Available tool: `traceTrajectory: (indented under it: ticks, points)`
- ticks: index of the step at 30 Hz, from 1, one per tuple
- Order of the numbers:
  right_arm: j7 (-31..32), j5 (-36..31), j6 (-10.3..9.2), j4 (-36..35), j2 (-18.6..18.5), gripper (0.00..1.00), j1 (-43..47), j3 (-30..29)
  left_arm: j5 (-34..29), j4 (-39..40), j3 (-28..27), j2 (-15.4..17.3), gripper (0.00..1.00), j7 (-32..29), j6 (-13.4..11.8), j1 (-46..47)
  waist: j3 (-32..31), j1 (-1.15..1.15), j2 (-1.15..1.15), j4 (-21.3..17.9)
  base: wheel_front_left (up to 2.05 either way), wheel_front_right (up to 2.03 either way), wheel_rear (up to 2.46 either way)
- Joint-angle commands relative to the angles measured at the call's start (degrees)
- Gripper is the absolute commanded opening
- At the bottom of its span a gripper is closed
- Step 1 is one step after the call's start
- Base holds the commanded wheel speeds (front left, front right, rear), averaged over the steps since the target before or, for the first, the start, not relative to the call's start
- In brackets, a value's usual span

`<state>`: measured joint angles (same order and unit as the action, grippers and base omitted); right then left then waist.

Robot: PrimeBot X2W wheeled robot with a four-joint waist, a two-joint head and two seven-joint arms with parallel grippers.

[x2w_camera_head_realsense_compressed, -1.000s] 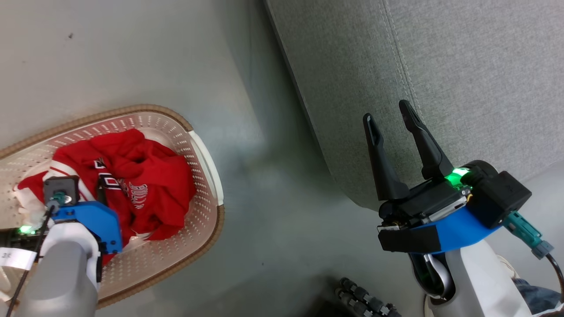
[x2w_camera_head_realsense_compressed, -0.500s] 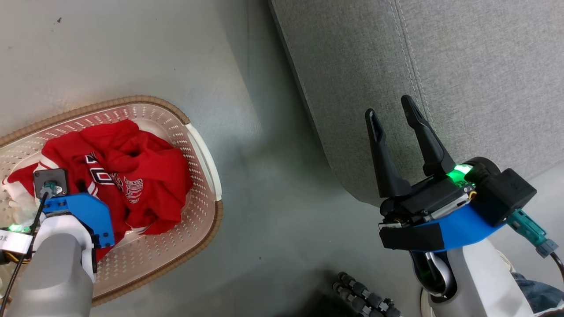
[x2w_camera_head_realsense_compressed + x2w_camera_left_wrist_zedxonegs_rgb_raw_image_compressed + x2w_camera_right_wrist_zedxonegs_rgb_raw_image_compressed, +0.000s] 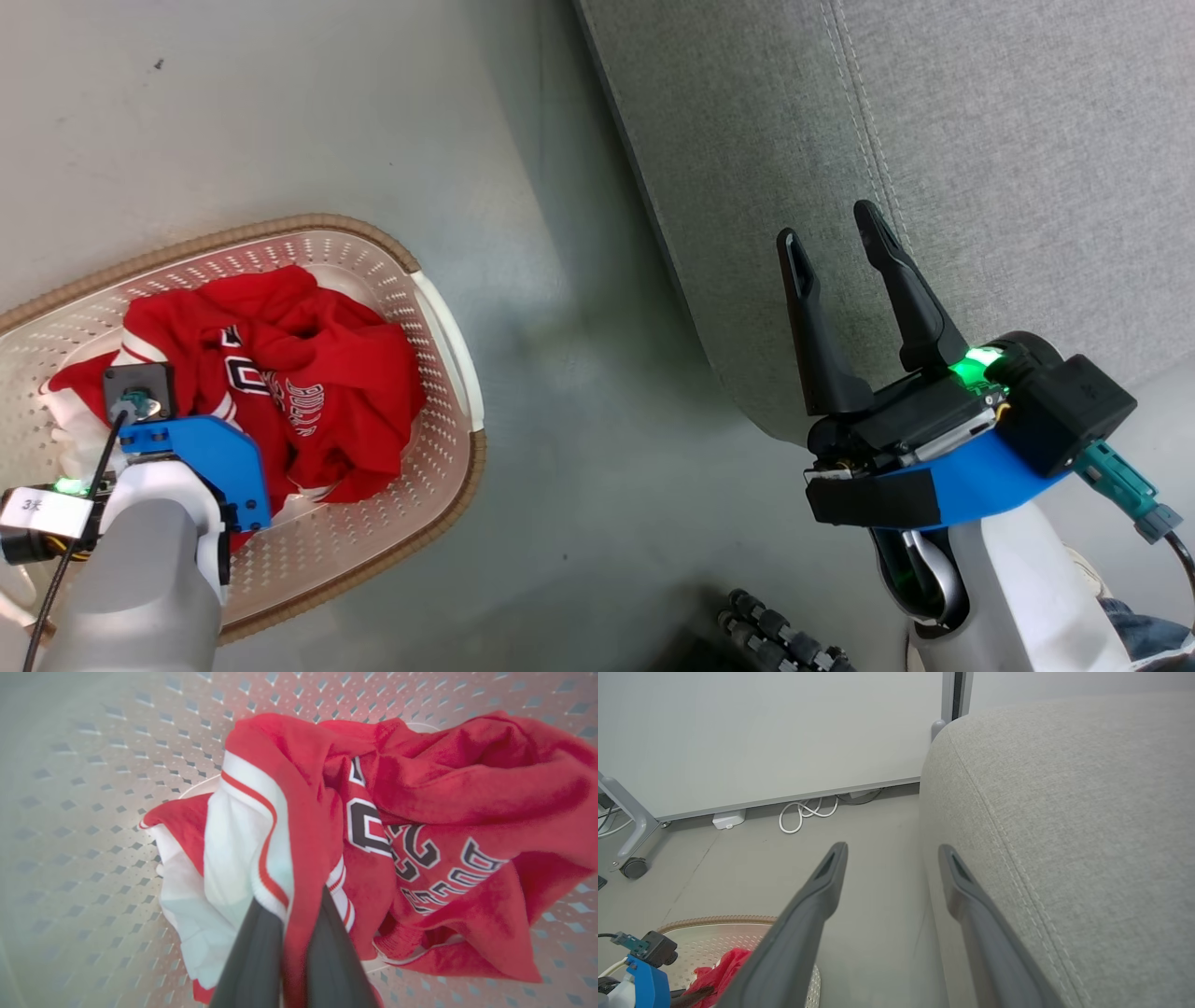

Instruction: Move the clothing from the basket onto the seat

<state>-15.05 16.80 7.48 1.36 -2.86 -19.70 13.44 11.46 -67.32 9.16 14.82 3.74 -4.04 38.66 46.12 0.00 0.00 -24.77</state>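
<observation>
Left end effector (image 3: 299, 907): closed; I have a fold of the clothing (image 3: 420, 812) pinched in it, beside the white trim (image 3: 243, 826).
Clothing: heaped in the basket (image 3: 439, 308) on the floor (image 3: 560, 420), at my left.
Seat (image 3: 934, 140): right of the basket, well apart, across bare floor.
Nearer arm: left, pointing down into the basket.
Right end effector (image 3: 826, 224): spread wide, empty, over the seat's edge.
My judgement: lift, then swing right.
</observation>
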Motion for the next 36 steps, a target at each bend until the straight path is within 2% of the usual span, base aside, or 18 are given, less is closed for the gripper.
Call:
traceTrajectory:
  ticks: [1,14,19,28,36]
  points:
    - [-0.2,-0.4,0.03,0.1,0.0,1.0,-0.4,-0.1,0.1,-0.2,0.3,-0.2,0.0,0.5,0.2,0.5,-0.5,0.0,0.0,0.5,0.0,0.0,0.0]
    - [-0.2,-2.8,0.03,1.7,-0.1,1.0,-0.1,-0.5,1.5,-1.9,1.7,-4.2,0.0,2.9,2.3,-0.6,-6.8,0.0,0.0,5.2,0.0,0.0,0.0]
    - [-0.2,-4.0,0.03,3.2,-0.1,1.0,0.9,-0.9,2.4,-2.3,2.1,-6.2,0.0,5.7,4.1,-1.5,-12.2,0.0,0.0,8.3,0.0,0.0,0.0]
    - [-0.2,-5.5,0.03,5.9,-0.1,1.0,2.7,-1.1,3.5,-2.8,3.1,-8.9,0.0,8.5,7.1,-4.1,-21.3,0.0,0.0,11.5,0.0,0.0,0.0]
    - [-0.2,-6.4,0.03,8.2,-0.1,1.0,6.1,-2.5,3.8,0.3,5.5,-11.0,0.0,10.9,9.6,-6.1,-29.5,0.0,0.0,15.5,0.0,0.0,0.0]
